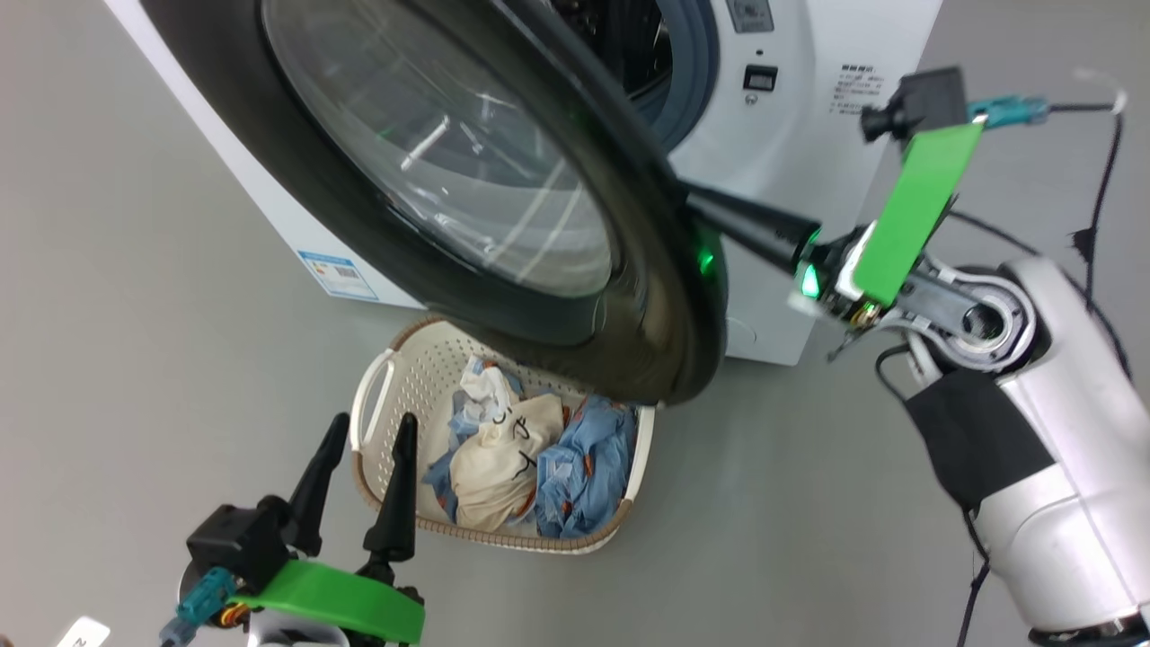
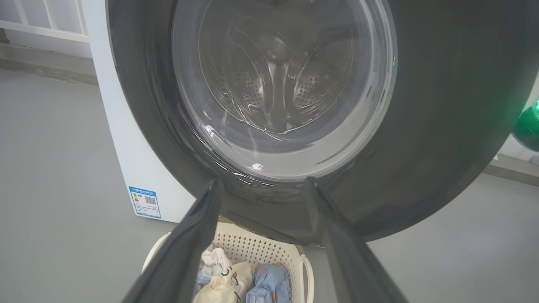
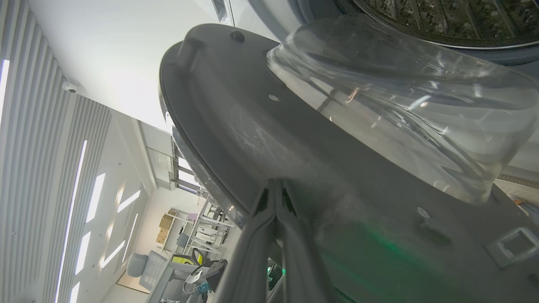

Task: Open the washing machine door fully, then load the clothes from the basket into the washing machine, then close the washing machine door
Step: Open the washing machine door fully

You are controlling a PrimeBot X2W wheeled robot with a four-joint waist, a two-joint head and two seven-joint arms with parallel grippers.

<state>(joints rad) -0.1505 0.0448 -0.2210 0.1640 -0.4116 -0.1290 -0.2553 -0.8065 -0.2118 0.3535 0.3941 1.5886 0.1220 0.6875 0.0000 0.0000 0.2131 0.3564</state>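
Note:
The washing machine (image 1: 809, 162) is white, and its door (image 1: 656, 305) stands partly open, black rim and glass bowl swung out over the basket (image 1: 422, 368). My right gripper (image 1: 696, 202) is shut with nothing between its fingers. Its tips (image 3: 276, 187) rest against the door's inner face (image 3: 261, 139), close to the rim. The clothes (image 1: 512, 458), cream, light blue and white, lie in the basket on the floor below the door. My left gripper (image 1: 373, 427) is open and empty at the basket's left edge. In the left wrist view the left gripper (image 2: 262, 183) points at the door's outer face (image 2: 442, 126), above the basket (image 2: 261, 248) and clothes (image 2: 227, 282).
Grey floor surrounds the washer. A blue label (image 1: 337, 274) sits low on the washer's front. The steel drum (image 1: 642, 54) shows behind the door. Black cables (image 1: 1092, 234) hang by my right arm. A white railing (image 2: 42, 29) runs along the wall behind.

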